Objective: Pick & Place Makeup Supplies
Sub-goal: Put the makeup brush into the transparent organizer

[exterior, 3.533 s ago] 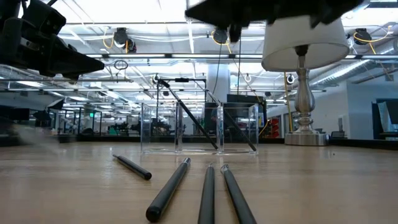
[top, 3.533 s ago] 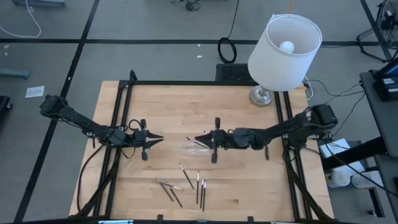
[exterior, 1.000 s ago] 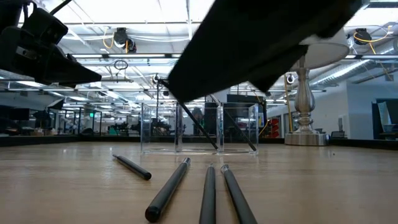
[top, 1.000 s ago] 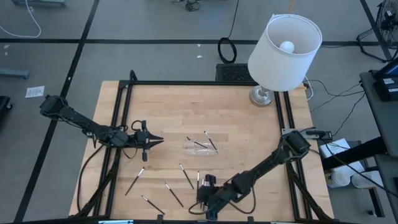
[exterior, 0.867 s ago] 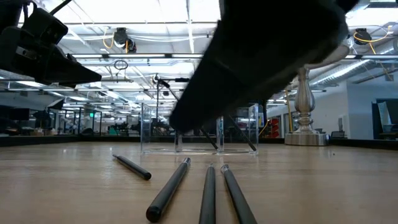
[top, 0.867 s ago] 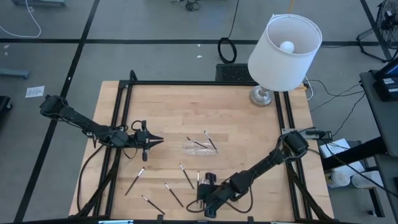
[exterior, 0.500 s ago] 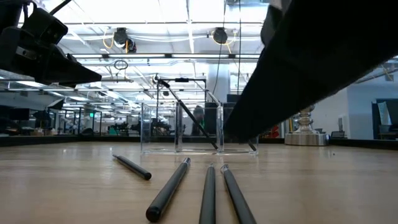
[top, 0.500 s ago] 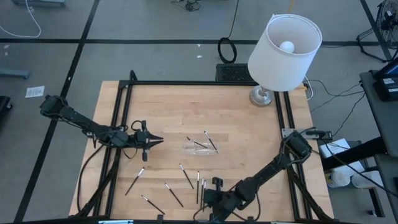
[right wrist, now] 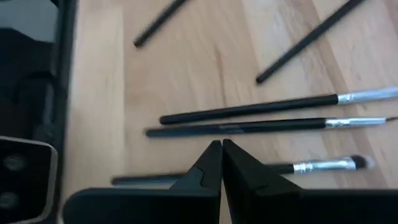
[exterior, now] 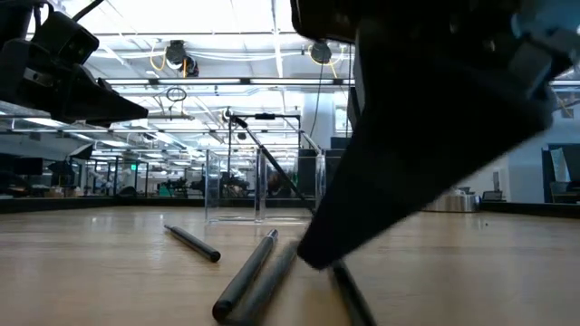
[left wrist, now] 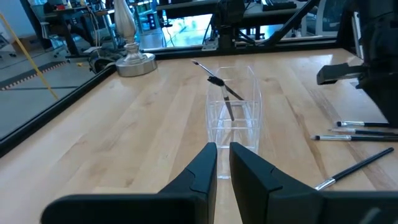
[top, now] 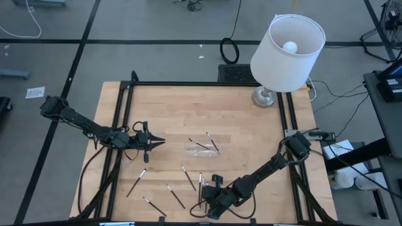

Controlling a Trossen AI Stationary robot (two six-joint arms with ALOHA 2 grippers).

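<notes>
Several makeup supplies, thin dark sticks with silvery ends, lie flat near the table's front edge (top: pixel 188 177) (top: pixel 135 183) (right wrist: pixel 249 110). A few more lean inside the clear tray (top: pixel 196 149) at the middle (left wrist: pixel 217 81). My right gripper (top: pixel 203 197) is shut and slants down among the front sticks, its tips at the tabletop (exterior: pixel 314 258). My left gripper (top: pixel 162 142) hovers left of the tray, pointing at it (left wrist: pixel 223 149), closed to a thin slit with nothing in it. My right gripper meets one stick (right wrist: pixel 323 165) with its shut fingertips (right wrist: pixel 214 155), around the middle of the dark shaft. The fingers come slanting down from the table's right and lie across the stick. The stick lies flat on the table; the fingers hide the exact spot.
A white-shaded lamp (top: pixel 286 50) stands at the back right on a metal base (top: pixel 266 97). Black frame rails run along the table's left side (top: pixel 119 144) and front edge (right wrist: pixel 37 93). Bare wood lies between the tray and the lamp.
My right gripper has sunk to the tabletop among the front sticks and turned a good way, staying shut. In the low view the middle stick has swung its near end toward the table's left and shows blurred; the others lie as before.
</notes>
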